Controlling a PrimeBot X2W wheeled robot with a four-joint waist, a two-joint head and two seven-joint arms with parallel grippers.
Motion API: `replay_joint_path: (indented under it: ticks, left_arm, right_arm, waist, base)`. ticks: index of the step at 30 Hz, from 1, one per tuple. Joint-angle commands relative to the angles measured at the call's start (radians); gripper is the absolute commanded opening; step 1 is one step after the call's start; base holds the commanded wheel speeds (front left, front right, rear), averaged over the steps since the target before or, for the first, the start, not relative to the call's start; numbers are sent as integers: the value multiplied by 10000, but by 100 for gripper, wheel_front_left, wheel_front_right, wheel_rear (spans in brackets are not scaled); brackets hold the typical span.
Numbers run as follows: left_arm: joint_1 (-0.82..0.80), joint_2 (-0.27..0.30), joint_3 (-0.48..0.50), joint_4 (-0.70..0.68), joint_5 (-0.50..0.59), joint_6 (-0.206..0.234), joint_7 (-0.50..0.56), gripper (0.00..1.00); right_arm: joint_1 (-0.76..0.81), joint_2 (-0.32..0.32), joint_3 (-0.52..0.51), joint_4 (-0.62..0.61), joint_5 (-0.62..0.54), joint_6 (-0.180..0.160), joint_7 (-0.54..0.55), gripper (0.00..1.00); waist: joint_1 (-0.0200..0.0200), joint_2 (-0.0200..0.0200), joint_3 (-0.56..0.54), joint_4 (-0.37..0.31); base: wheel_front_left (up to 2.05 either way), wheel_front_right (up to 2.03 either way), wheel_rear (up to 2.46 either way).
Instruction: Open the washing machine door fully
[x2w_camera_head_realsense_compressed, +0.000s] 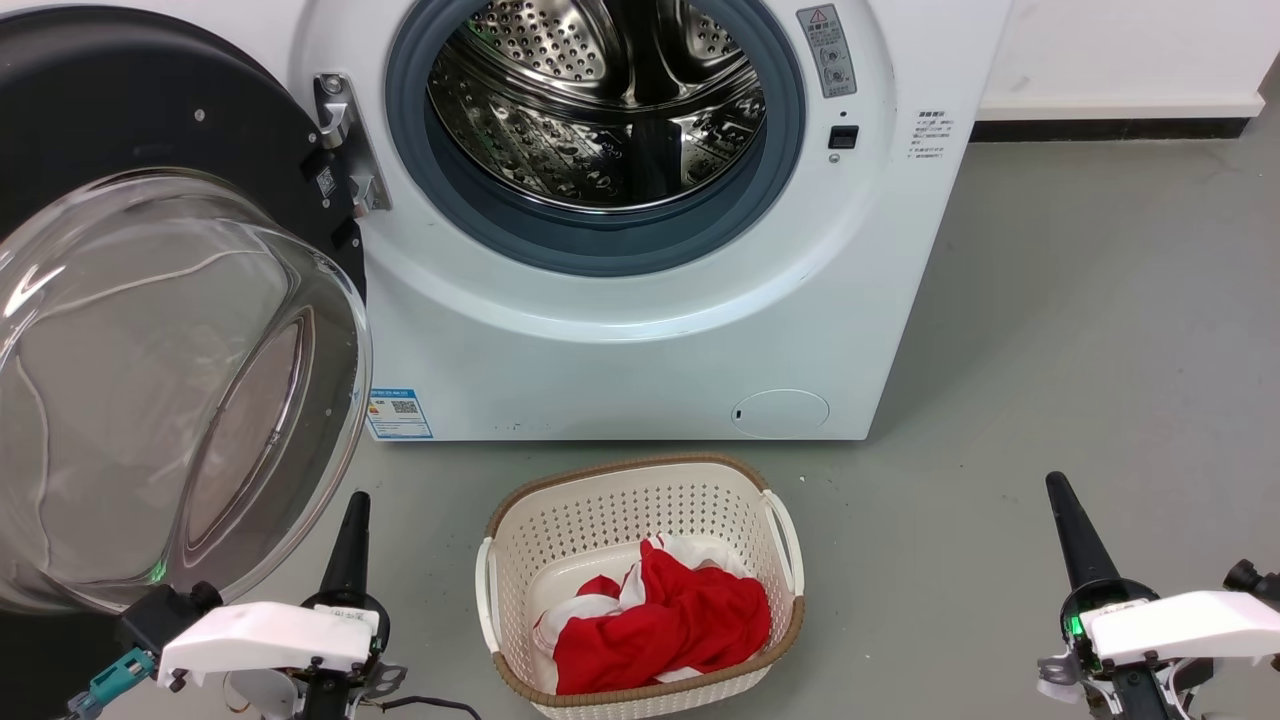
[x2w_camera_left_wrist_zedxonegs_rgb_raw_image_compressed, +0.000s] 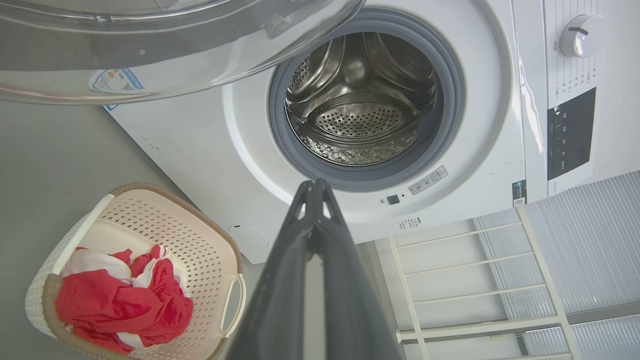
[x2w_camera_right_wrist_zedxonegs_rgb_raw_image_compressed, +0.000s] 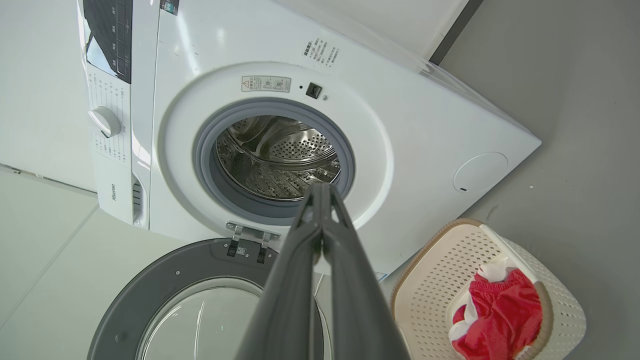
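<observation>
Found the washing machine door (x2w_camera_head_realsense_compressed: 170, 330) swung out wide at the left, hanging off the metal hinge (x2w_camera_head_realsense_compressed: 345, 140), black rim far, clear glass bowl bulging near. Spotted the left gripper (x2w_camera_head_realsense_compressed: 357, 500) just right of the bowl's lower edge, fingers pressed together on nothing, apart from the glass in the left wrist view. Noted the washing machine (x2w_camera_head_realsense_compressed: 650, 340) at centre, far, steel drum (x2w_camera_head_realsense_compressed: 600, 110) exposed inside the grey-blue rubber ring (x2w_camera_head_realsense_compressed: 600, 250). Saw a pale basket (x2w_camera_head_realsense_compressed: 630, 510) just near of it on the grey floor (x2w_camera_head_realsense_compressed: 1050, 330), holding red and white cloth (x2w_camera_head_realsense_compressed: 670, 620). Met the right gripper (x2w_camera_head_realsense_compressed: 1056, 485) at the near right, fingers likewise clenched and empty, well apart from machine and basket.
</observation>
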Motion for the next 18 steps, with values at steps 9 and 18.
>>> replay_joint_path:
  ticks: [9, 18]
  left_arm:
    - [-267, -5, 141, 16, -1048, -131, 263, 0]
    - [-310, -25, 242, 82, -1868, -205, 471, 0]
  right_arm:
    - [-313, -53, -97, 101, 1049, -1, 193, 0]
    - [-423, -39, -172, 232, 1855, -2, 349, 0]
  waist:
    - [-1, -1, -14, 9]
    - [-1, -1, -27, 17]
  base:
    - [0, 0, 0]
    - [0, 0, 0]
